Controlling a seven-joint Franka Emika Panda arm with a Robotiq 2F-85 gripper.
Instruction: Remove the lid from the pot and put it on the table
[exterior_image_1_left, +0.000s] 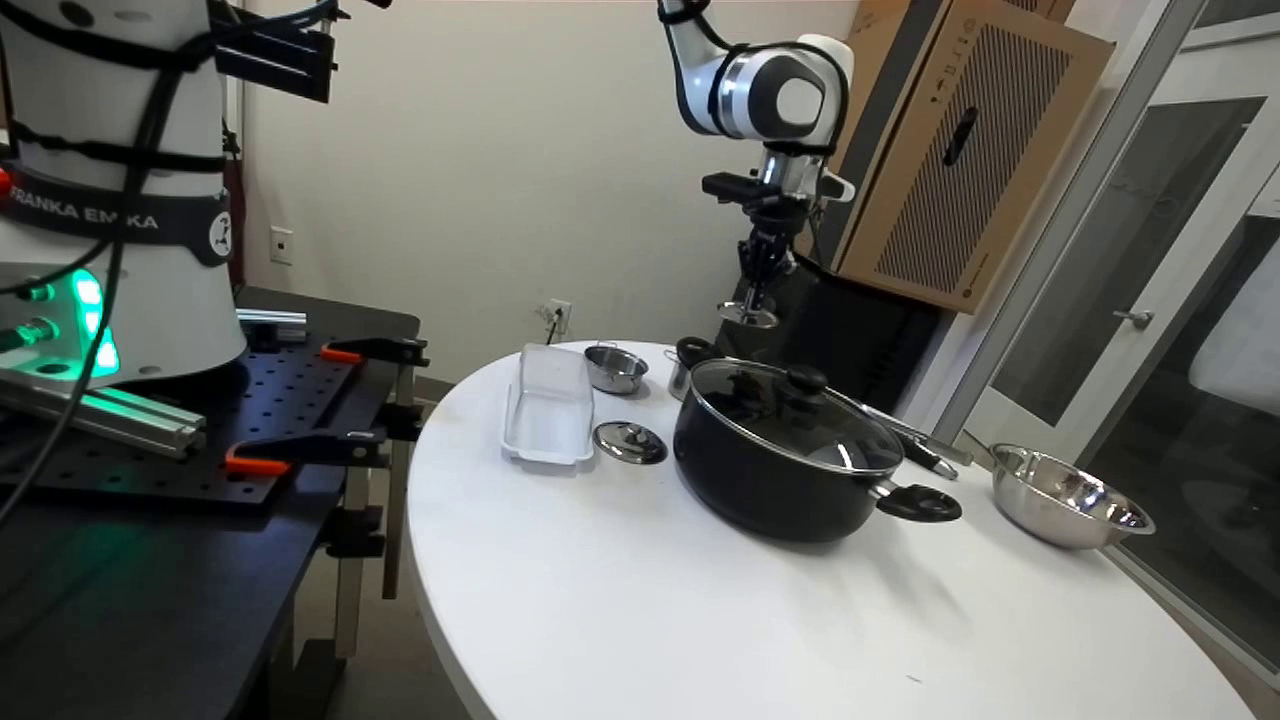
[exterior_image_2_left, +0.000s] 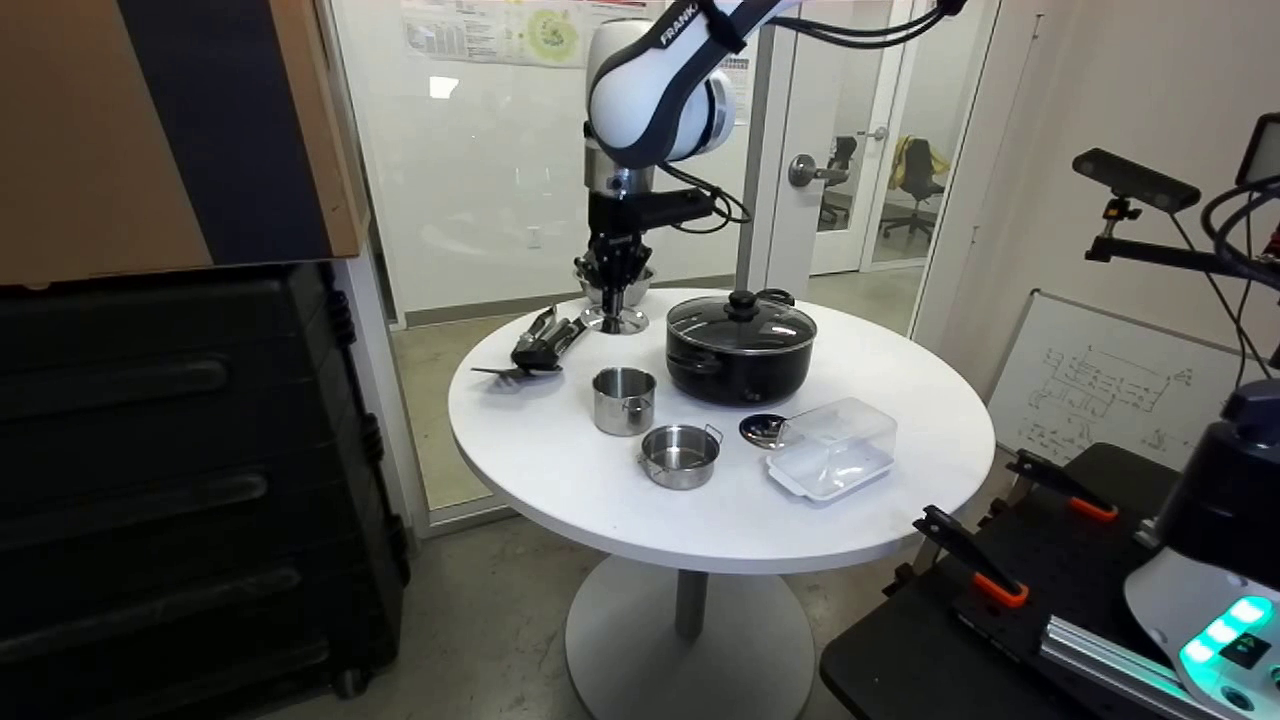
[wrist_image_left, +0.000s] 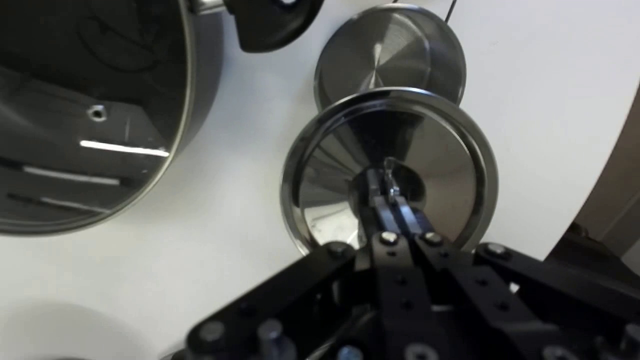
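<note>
Gripper (wrist_image_left: 393, 198): closed on small steel lid (wrist_image_left: 445, 160) at its centre, aloft | See-through lid (exterior_image_1_left: 785, 425): seated on black pot (exterior_image_1_left: 765, 490), upright on tabletop (exterior_image_1_left: 620, 580); judged rigid, slick, breakable, moderately heavy; hold central knob (exterior_image_1_left: 805, 380), lift level.

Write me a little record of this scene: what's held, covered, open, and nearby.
Hand: gripping a small round shiny steel lid
Held lid's place: in the air above the large round white table
Covered: large round black pot, under a dark glass lid
Open: deep cylindrical steel pot; shallow round steel pan
Also nearby: second round steel lid; shiny round steel bowl
</note>
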